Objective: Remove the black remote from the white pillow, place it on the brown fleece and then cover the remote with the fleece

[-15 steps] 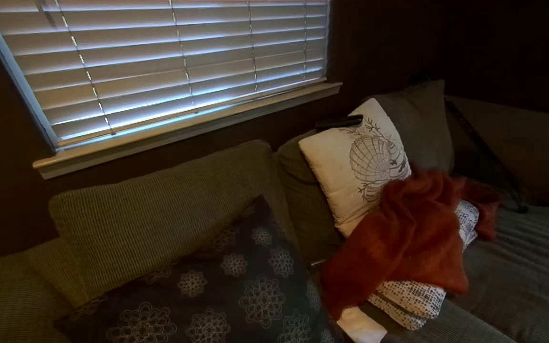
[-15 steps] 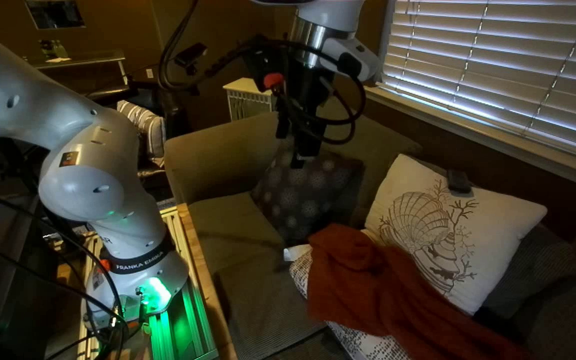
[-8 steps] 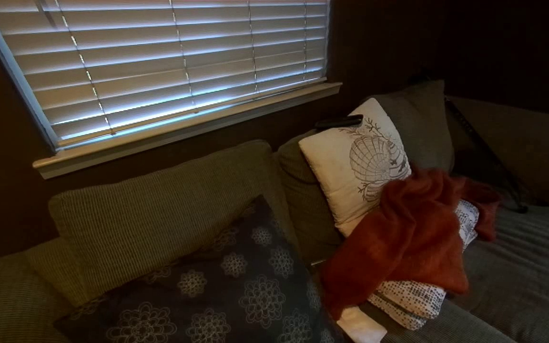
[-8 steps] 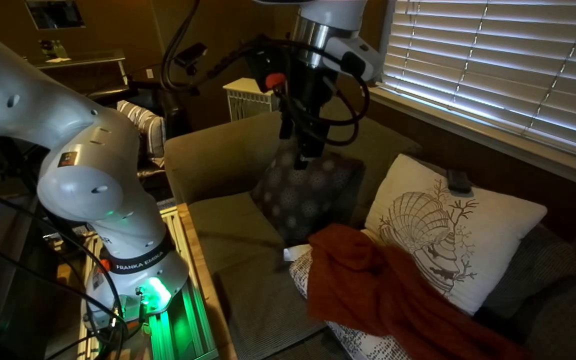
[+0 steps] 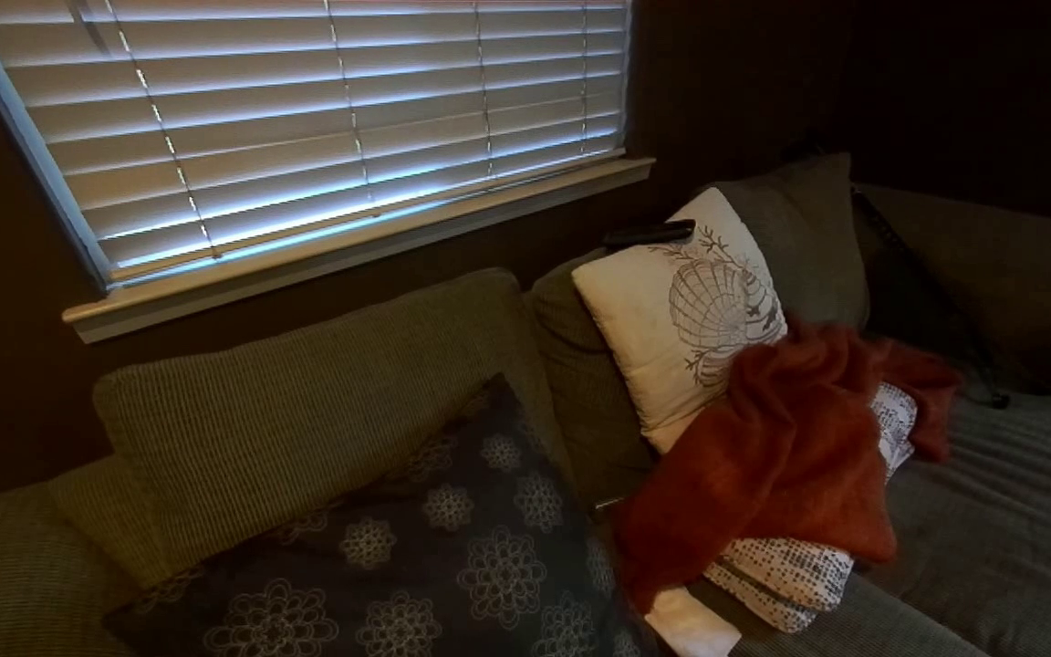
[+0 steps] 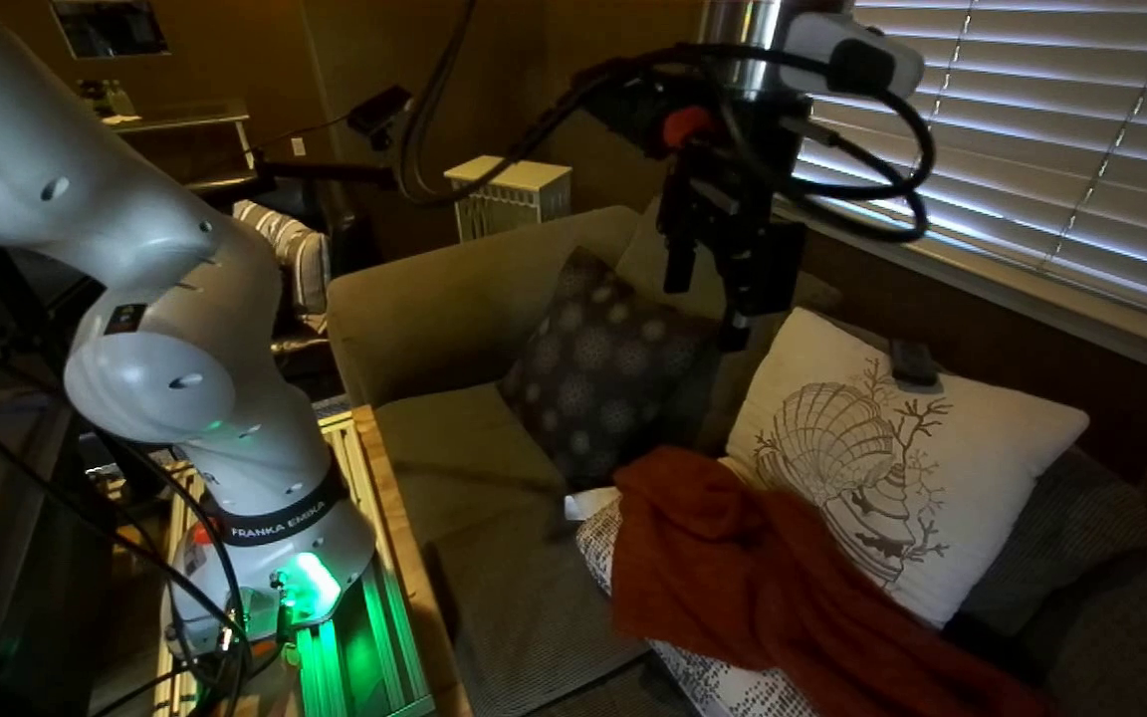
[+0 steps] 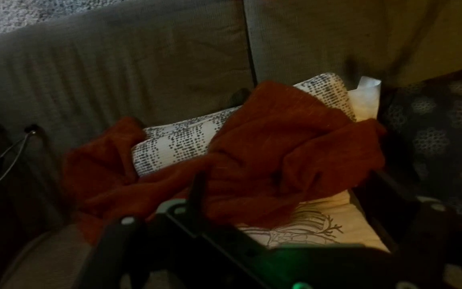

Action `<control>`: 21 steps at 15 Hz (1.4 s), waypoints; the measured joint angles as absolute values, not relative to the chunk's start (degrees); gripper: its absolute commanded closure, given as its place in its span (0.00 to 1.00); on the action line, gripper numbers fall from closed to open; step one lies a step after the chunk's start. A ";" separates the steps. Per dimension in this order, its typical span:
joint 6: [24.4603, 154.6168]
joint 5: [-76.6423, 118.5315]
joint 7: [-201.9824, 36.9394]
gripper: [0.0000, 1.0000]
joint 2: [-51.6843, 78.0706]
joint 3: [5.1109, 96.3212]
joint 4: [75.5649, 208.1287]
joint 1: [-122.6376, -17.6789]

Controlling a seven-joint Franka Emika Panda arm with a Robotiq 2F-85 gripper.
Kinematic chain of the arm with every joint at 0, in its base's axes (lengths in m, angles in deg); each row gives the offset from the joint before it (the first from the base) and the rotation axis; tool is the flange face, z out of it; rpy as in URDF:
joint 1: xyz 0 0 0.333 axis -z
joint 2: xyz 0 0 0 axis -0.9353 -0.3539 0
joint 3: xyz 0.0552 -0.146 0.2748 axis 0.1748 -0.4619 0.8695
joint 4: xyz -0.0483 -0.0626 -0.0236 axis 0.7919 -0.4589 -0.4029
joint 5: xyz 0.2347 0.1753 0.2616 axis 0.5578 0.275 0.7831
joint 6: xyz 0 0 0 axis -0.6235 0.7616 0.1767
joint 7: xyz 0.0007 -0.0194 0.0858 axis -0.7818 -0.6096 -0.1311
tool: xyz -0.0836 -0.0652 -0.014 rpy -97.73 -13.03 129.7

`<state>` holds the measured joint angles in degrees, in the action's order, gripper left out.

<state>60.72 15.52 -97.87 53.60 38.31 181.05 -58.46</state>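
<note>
My pincer (image 6: pixel 707 305) stands wide, its jaws well apart and nothing held between them; in the last half second I have carried it sideways toward the white pillow (image 6: pixel 902 453) and, it seems, turned it a little on the way. I read that as the reach for the pick: I am closing in, yet in an exterior view I hang over the sofa (image 6: pixel 504 568) just beside the pillow's upper corner, touching nothing I can make out. The pillow leans back, and on its upper edge rests the black remote (image 6: pixel 914 363); in an exterior view the remote (image 5: pixel 649 234) looks to jut partly past that edge. My wrist view does not show it, so I cannot line up by that yet. Beyond the strip of the pillow which that view does catch, the brown fleece (image 7: pixel 255 148) sprawls in folds over a speckled cushion (image 7: pixel 179 146), with pale carpet (image 7: pixel 14 14) farthest off past the sofa's seat. Remote, pillow and fleece lie just as they did, so lifting, laying down and covering are all to come. My guess is that I should go on toward the remote, set my jaws across its slim body and descend softly, since a nudge might send it down behind the pillow.
</note>
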 measured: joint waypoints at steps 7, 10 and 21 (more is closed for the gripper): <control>64.86 14.61 -103.06 0.00 38.33 39.71 169.28 -59.17; 66.59 14.60 -104.80 0.00 33.41 41.47 165.09 -59.80; 66.70 13.23 -105.54 0.00 27.15 44.95 158.61 -61.15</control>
<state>66.70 13.23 -105.54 27.15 44.95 158.61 -61.15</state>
